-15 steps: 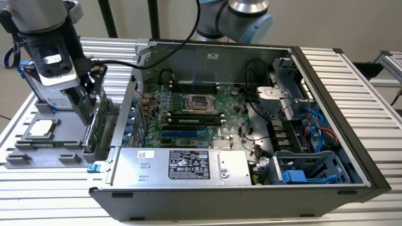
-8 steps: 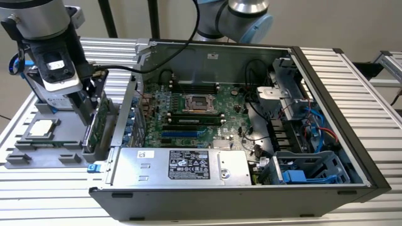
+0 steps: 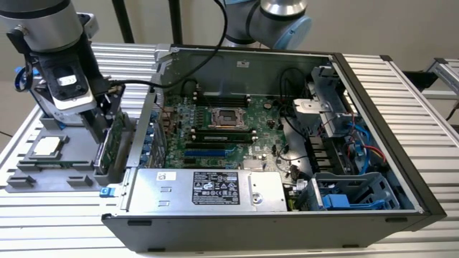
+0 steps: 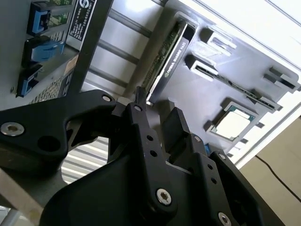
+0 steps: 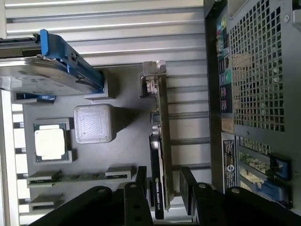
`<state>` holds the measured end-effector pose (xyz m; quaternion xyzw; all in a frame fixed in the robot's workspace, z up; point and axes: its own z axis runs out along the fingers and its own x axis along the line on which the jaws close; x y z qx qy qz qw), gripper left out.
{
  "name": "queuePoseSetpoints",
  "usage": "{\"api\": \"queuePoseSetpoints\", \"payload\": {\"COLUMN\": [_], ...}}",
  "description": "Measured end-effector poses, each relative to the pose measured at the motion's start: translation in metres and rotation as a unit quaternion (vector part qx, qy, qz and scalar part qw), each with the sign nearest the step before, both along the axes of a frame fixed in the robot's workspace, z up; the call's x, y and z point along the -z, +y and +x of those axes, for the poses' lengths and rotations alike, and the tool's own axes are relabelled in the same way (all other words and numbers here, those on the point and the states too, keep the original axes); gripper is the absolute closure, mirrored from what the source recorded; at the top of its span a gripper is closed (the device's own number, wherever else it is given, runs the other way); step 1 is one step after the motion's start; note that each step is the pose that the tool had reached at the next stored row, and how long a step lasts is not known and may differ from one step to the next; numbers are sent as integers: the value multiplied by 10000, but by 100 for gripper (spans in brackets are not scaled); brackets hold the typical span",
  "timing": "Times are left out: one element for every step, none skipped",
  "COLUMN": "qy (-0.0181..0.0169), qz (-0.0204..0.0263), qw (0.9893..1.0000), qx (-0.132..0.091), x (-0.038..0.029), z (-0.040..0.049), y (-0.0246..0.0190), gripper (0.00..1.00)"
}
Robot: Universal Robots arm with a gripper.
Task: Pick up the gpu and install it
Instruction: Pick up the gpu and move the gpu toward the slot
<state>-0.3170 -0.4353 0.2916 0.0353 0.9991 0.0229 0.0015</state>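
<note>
The gpu [image 5: 162,132] stands on its long edge in a slot of the grey holder tray [image 5: 127,146]. The tray lies on the ribbed tabletop [image 5: 117,37], just beside the open computer case [image 3: 215,232]. The card's silver bracket [image 5: 153,77] is at the end away from the arm. I think the card is kept upright like this so that both flat faces are free and a tool can reach it from above and take it by the sides. The end effector [image 5: 163,173] is spread. In both wrist views its two black fingers [image 5: 141,183] hang one on each side of the card, around its middle. A thin gap shows on each side, so in my judgement nothing is pinched and the card is not yet lifted. In the exterior view the arm stands vertically over the tray, at the exterior view's left of the case. The square processor chip [image 5: 49,141] and the hard drive [image 5: 47,77] in its blue frame sit in their own places on the same tray, well apart from the fingers. The case lies on its side with the motherboard [image 3: 265,134] facing up, probably so that a card can be pushed in straight from above.
</note>
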Motion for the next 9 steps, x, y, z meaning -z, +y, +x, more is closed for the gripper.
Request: {"api": "queuePoseSetpoints", "payload": {"qy": [-1, -1, -1, -1, -2, -3, -5, -7, -8], "qz": [0, 0, 1, 0, 0, 0, 0, 0, 1], "qw": [10000, 10000, 10000, 10000, 10000, 10000, 10000, 10000, 10000], "qx": [0, 0, 0, 0, 0, 0, 0, 0, 0], "x": [13, 28, 42, 54, 67, 81, 94, 108, 120], "z": [-1, -2, -4, -4, -4, -5, -5, -5, -5], "y": [0, 0, 0, 0, 0, 0, 0, 0, 0], "gripper": [0, 0, 0, 0, 0, 0, 0, 0, 0]}}
